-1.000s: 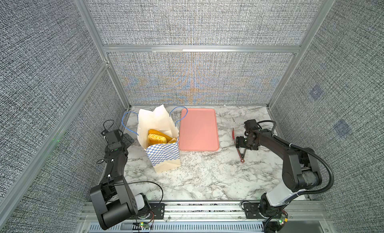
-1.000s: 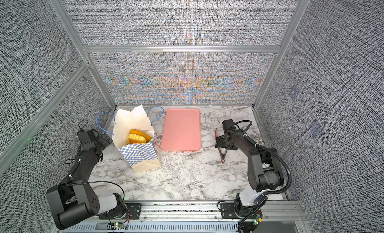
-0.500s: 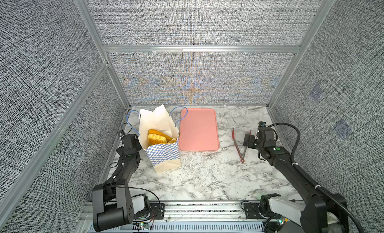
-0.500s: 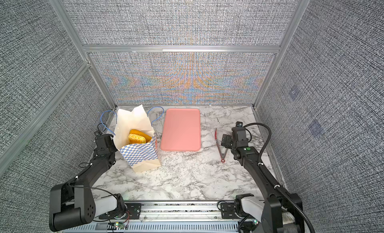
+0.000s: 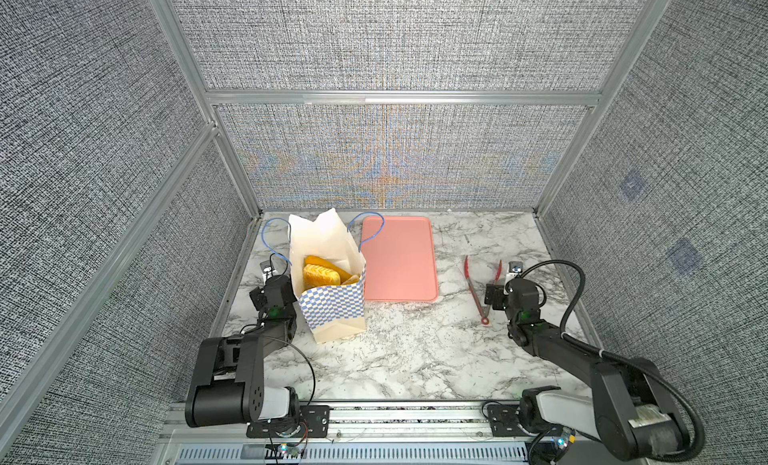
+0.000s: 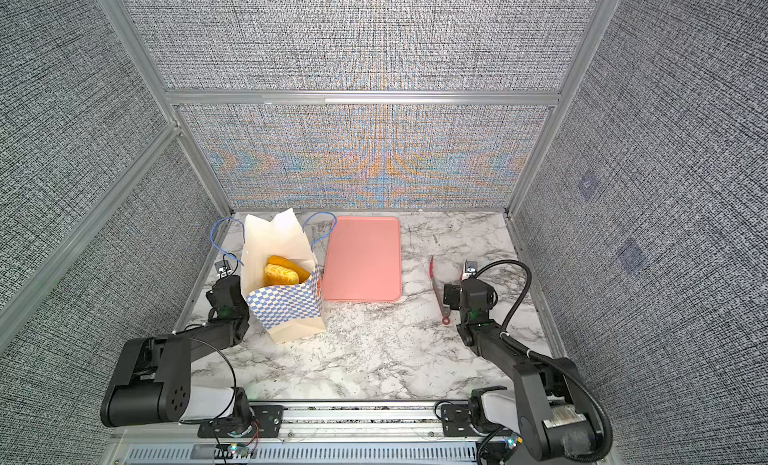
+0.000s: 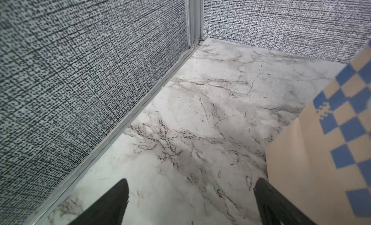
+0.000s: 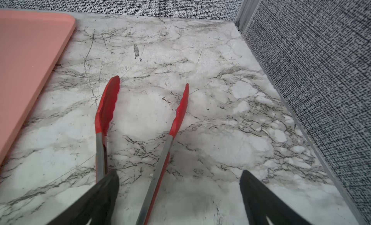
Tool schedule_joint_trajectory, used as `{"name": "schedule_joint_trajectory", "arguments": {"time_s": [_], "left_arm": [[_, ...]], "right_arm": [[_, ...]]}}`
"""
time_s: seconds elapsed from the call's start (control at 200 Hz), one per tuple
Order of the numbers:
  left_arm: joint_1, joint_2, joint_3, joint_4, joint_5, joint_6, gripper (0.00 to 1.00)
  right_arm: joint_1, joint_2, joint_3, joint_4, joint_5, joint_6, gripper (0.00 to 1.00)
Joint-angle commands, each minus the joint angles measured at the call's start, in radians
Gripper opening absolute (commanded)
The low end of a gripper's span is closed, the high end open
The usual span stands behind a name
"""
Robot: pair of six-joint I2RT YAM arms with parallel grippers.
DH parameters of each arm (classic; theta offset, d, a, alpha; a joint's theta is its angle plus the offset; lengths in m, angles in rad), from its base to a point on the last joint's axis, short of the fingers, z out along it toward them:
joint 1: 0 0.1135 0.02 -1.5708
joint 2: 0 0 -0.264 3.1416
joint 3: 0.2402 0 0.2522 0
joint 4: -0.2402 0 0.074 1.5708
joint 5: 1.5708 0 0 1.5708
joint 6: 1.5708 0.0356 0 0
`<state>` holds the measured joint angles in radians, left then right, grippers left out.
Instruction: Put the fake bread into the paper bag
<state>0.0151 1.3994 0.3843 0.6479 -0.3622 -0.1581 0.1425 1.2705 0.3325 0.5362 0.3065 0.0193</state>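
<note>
Both arms have resettled since a second ago. The right one then reached in from the right across the tongs (image 5: 478,290); now it lies low and points far along them. The left gripper (image 7: 191,181) has shifted right, to just beside the bag (image 5: 332,313).

Bread (image 5: 322,272): stacked inside the bag, a few golden pieces showing through the open mouth. Tray (image 5: 399,259) bare; no bread on the table (image 5: 415,350). Judgement: loading looks finished.

Tongs lie flat right of the tray, arms sprung apart — set down where they clear both tray and bag.

Right gripper (image 8: 179,173): jaws wide, holding nothing; one tong shaft runs between the fingers, ungripped. Left gripper: jaws wide, empty, one finger near the bag's wall, contact not discernible.

Pose: both arms folded, elbows back toward the near rail, wrists low and level — reads as a rest posture.
</note>
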Motion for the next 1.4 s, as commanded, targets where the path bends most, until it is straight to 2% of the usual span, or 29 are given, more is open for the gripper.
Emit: {"name": "schedule_joint_trajectory", "arguments": {"time_s": [0.0,0.23,0.325,0.48,0.735,0.85,1.0,1.171,1.321,1.396], "left_arm": [[-0.003,0.006,-0.008,0.117,0.038,0.038,0.99],[-0.004,0.010,-0.019,0.142,0.074,0.052,0.99],[-0.004,0.017,-0.018,0.151,0.080,0.056,0.99],[-0.004,0.031,-0.037,0.214,0.092,0.063,0.99],[-0.003,0.034,-0.042,0.226,0.103,0.071,0.99],[-0.003,0.044,-0.029,0.218,0.125,0.081,0.99],[-0.005,0.051,-0.014,0.196,0.129,0.084,0.99],[-0.014,0.053,-0.024,0.216,0.149,0.103,0.99],[-0.016,0.060,-0.044,0.262,0.173,0.115,0.99],[-0.017,0.064,-0.054,0.283,0.187,0.118,0.99]], "right_arm": [[0.001,0.080,-0.048,0.372,-0.031,-0.078,0.96],[0.004,0.315,-0.114,0.730,-0.059,-0.110,0.99],[0.005,0.281,-0.069,0.594,-0.049,-0.099,0.99],[0.004,0.285,-0.004,0.483,-0.029,-0.087,0.99],[-0.009,0.283,0.009,0.447,-0.045,-0.075,0.99],[-0.008,0.282,-0.027,0.514,-0.119,-0.106,0.99],[-0.041,0.273,0.039,0.372,-0.155,-0.073,0.99],[-0.031,0.279,-0.011,0.476,-0.185,-0.105,0.99],[-0.055,0.275,0.053,0.347,-0.175,-0.062,0.99],[-0.048,0.276,0.019,0.411,-0.191,-0.083,0.99]]}}
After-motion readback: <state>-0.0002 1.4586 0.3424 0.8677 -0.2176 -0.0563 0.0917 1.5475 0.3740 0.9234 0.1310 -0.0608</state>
